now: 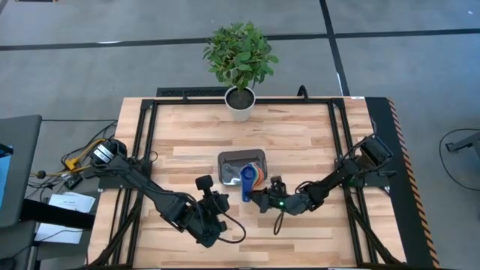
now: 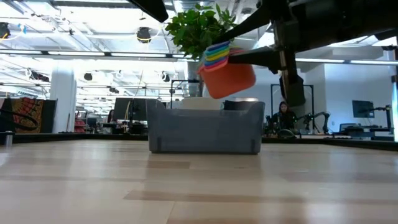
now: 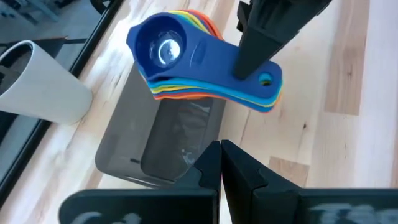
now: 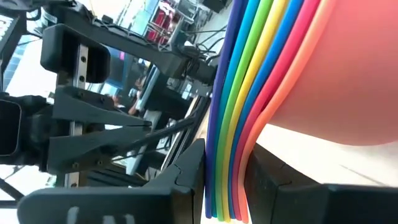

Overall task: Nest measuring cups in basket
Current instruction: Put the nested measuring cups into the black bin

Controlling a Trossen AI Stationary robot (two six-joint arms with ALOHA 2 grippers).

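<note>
The right pincer (image 1: 259,199) holds the nested measuring cups (image 1: 250,180) over the basket (image 1: 232,161); the shut left pincer (image 1: 223,201) sits close beside, a plant pot (image 1: 240,103) beyond.

Overhead, table-level (both showing basket (image 1: 241,166)), wrist close-ups

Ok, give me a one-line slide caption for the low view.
Right claw holds the nested measuring cups by their handles, in the air above the grey basket.

nested measuring cups (image 2: 225,70) above basket (image 2: 205,127)
</note>
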